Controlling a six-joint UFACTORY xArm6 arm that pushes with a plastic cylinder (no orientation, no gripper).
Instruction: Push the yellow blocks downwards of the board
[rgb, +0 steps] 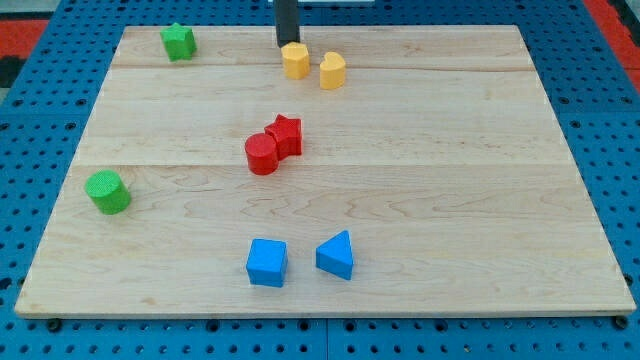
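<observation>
The wooden board (420, 160) is pale, made of long planks, and lies on a blue pegboard table (600, 90) dotted with holes; a strip of red shows at the view's top corners. Going from the view's left: a green cylinder (108, 192) sits near the left edge, a green star block (178, 41) near the top left corner. In the middle a red cylinder (262, 154) touches a red star block (285, 135). Toward the bottom, a blue cube (267, 262) stands beside a blue wedge (336, 255), apart. My tip (288, 44) has no hand to open or close; it rests just above the yellow hexagon block (295, 60), touching or nearly so. The yellow rounded block (333, 71) sits just right of it, near the top edge.
</observation>
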